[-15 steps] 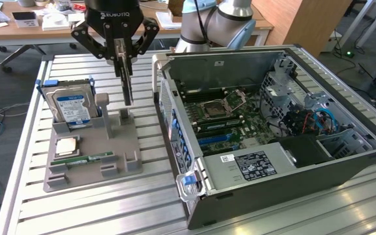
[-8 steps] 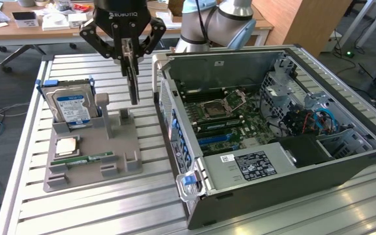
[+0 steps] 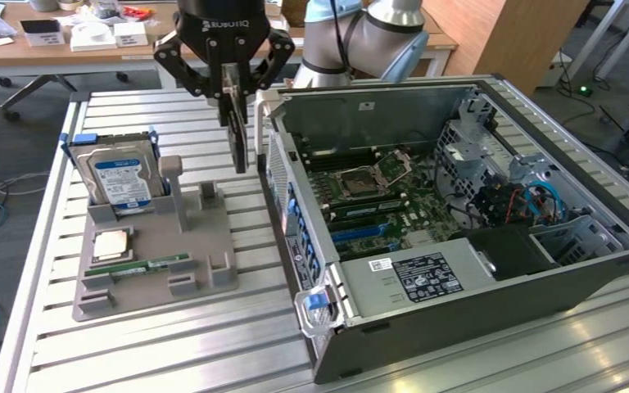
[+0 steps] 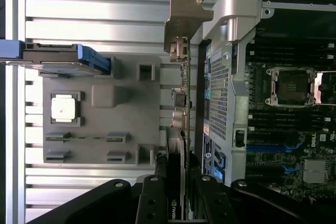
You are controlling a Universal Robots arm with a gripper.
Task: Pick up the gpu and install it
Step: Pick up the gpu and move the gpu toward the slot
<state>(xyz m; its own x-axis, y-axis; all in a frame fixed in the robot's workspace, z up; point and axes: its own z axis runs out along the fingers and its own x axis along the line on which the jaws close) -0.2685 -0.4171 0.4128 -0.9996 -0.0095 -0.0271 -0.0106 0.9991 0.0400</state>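
Exterior view gives me the gpu (image 3: 237,131) hanging upright and edge-on from the gripper (image 3: 228,82), lifted clear of the table (image 3: 183,352). It sits in the gap between the grey holder (image 3: 210,237) and the open computer case (image 3: 588,282). From the wrist view I see the two black fingers (image 4: 151,203) pinching the card's thin body from both sides. Its pale metal bracket (image 4: 185,17) is at the end away from the grip. The card runs just beside the case's perforated rear wall, without touching it as far as I can tell.

On the holder a blue-labelled hard drive (image 3: 118,180) stands in its slot. A square processor (image 3: 112,244) lies flat in front of it, and a narrow green memory stick (image 3: 151,266) lies beside that. Inside the case I can see the motherboard (image 3: 391,205) lying open to view.
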